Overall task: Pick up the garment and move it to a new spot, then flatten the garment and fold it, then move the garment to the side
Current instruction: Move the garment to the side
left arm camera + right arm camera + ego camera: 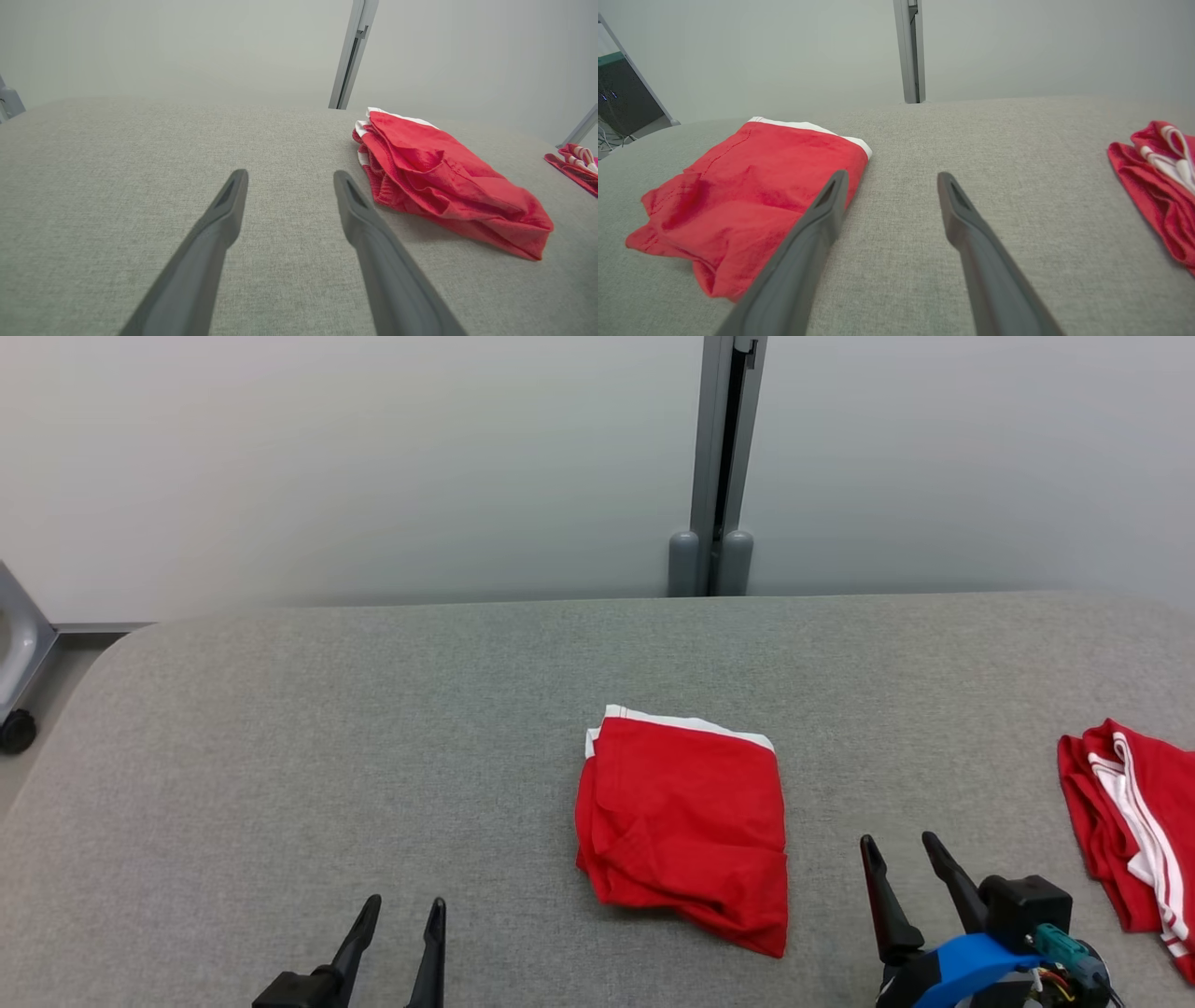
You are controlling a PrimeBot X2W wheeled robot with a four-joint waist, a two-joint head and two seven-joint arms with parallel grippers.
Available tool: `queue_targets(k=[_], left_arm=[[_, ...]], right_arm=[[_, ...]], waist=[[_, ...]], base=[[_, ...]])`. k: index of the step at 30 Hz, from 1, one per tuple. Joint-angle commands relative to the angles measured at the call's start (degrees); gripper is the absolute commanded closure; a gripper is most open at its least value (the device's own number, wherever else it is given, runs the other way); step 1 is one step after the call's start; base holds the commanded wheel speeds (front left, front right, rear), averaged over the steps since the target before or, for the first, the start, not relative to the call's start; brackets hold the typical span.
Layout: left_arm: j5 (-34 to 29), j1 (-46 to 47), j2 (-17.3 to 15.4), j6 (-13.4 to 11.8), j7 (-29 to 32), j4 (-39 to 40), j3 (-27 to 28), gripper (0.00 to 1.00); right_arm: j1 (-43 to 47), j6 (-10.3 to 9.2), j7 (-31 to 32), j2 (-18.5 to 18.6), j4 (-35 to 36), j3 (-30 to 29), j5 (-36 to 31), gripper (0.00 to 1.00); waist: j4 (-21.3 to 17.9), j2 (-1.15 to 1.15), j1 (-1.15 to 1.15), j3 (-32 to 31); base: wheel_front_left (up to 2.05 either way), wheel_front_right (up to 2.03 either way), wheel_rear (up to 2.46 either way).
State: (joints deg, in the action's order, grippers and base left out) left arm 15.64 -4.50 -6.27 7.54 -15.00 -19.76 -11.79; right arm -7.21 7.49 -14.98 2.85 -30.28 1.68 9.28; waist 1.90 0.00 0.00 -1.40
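Risk, head view: the garment (686, 831) lies folded mid-table (280, 756), between the left gripper (405, 903) and right gripper (898, 840), touching neither. Both claws are spread and empty. A pinch on the top layer alone would probably open the fold when it is slid aside, and a striped cloth (1130, 821) at the right edge could get bunched in. Left wrist view: the garment (444, 182) sits right of the fingers, red with a white band at the far end and rumpled stacked layers. Right wrist view: the garment (752, 186) is left of the fingers, with a flat top and a loose near corner.
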Motion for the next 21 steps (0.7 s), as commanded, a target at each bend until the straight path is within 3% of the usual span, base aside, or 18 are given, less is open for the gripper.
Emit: queue_targets(k=[1, 2, 3, 16, 21], left_arm=[[0.4, 1.1, -0.1, -0.1, -0.2, 0.2, -0.4, 0.00], [0.6, 1.3, -0.2, -0.1, -0.2, 0.1, -0.7, 0.00], [0.8, 1.5, -0.2, -0.1, -0.2, 0.1, -1.1, 0.00], [4.8, 4.9, -2.9, -0.1, -0.2, 0.7, -6.0, 0.00], [6.0, 5.4, -3.8, -0.1, -0.2, 0.6, -6.5, 0.00]], right_arm=[[-1.1, 0.00, -0.3, 0.1, -0.1, 0.9, 0.3, 0.51], [-1.5, 0.00, -0.3, 0.1, -0.5, 1.3, 0.4, 0.85], [-1.9, 0.00, -0.3, 0.1, -0.8, 1.7, 0.4, 1.00], [-12.1, 0.00, -0.3, 0.1, -12.3, 5.6, -3.1, 1.00], [-13.0, 0.00, -0.3, 0.1, -14.9, 9.2, -1.6, 1.00]], waist=[[0.6, 0.00, 0.00, 0.4], [1.0, 0.00, 0.00, 0.6], [1.4, 0.00, 0.00, 0.8], [11.9, 0.00, 0.00, 6.1], [13.8, 0.00, 0.00, 7.1]], base=[[0.00, 0.00, 0.00], [0.00, 0.00, 0.00], [0.00, 0.00, 0.00], [0.00, 0.00, 0.00], [0.00, 0.00, 0.00]])
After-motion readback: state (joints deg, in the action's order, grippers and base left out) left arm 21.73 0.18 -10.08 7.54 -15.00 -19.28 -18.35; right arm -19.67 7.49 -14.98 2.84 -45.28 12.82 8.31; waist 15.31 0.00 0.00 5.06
